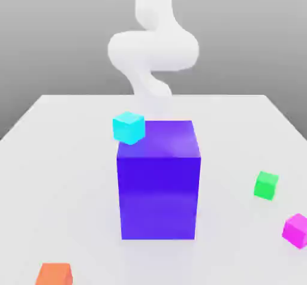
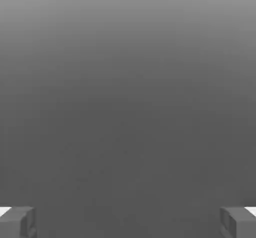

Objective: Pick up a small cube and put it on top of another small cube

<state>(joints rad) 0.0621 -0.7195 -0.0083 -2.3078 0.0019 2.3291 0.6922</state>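
Observation:
The small magenta-pink cube sits on the white table near the exterior view's right edge, towards the front. A small green cube rests a little behind it. A small cyan cube overlaps the top left corner of the big purple-blue block; whether it touches the block I cannot tell. My white arm curls down behind the block, far from the magenta cube. In the hand view my gripper is open, its grey fingertips wide apart with nothing between them.
The big purple-blue block stands tall in the middle of the table, between my arm and the front. An orange cube lies at the front on the exterior view's left. Bare table surface stretches along both sides of the block.

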